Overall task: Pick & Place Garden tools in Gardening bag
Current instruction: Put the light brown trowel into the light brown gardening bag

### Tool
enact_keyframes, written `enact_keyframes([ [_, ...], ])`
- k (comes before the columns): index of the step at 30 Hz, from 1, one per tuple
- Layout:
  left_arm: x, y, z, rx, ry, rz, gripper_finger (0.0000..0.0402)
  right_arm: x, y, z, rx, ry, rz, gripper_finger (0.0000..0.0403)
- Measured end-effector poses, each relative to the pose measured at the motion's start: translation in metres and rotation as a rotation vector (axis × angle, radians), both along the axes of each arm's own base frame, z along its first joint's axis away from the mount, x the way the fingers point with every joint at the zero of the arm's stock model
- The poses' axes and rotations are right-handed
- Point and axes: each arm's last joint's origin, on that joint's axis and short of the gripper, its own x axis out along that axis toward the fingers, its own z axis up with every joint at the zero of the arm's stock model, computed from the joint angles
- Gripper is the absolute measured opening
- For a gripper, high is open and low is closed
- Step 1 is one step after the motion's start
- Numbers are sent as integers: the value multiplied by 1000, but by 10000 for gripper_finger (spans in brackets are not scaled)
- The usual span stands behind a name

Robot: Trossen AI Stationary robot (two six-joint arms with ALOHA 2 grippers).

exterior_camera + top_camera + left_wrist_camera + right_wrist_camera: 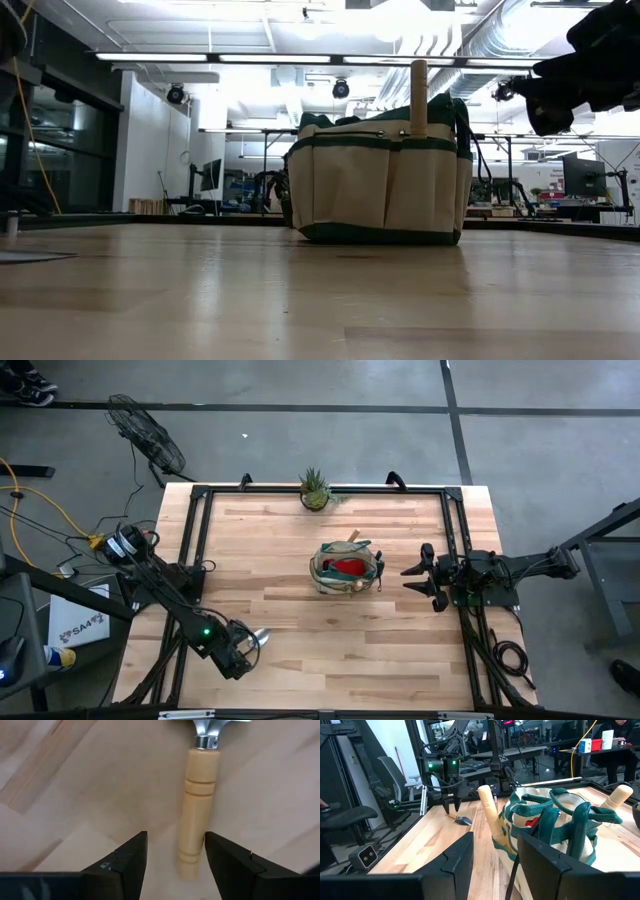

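Observation:
A trowel with a silver blade (259, 635) and a wooden handle (196, 805) lies flat on the table near the front left. My left gripper (175, 854) is open, pointing down, with its fingers on either side of the handle's free end; it also shows in the high view (247, 646). The tan gardening bag (347, 567) with green trim stands at mid-table, holding a red glove (349, 567), wooden handles (418, 95) and teal handles (547, 827). My right gripper (495, 855) is open and empty, level, just right of the bag (412, 580). My left gripper comes from above, its fingers across the trowel's handle near the free end (192, 862). One finger (220, 855) stands right against the handle's side; whether it touches, I cannot tell. The trowel lies flat on the table.
A spiky green potted plant (314, 490) stands at the table's far edge. A black frame (200, 520) runs along the table's sides. Bare wood lies between the trowel and the bag.

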Motion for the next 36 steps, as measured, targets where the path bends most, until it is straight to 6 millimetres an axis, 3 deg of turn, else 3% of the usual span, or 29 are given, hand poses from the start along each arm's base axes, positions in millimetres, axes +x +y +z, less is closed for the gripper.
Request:
enact_keyframes([
  [13, 1, -1, -9, 41, 12, -60, 188, 0, 0, 0, 0, 0, 0, 145],
  [17, 1, -1, -9, 49, 8, -102, 158, 0, 0, 0, 0, 0, 0, 145],
  [25, 0, 0, -10, 66, -5, -180, 54, 0, 0, 0, 0, 0, 0, 145],
  [33, 2, -2, -8, 34, -42, -237, 53, 0, 0, 0, 0, 1, 0, 145],
  [36, 8, -9, 1, -17, -96, -236, 53, 0, 0, 0, 0, 1, 0, 145],
])
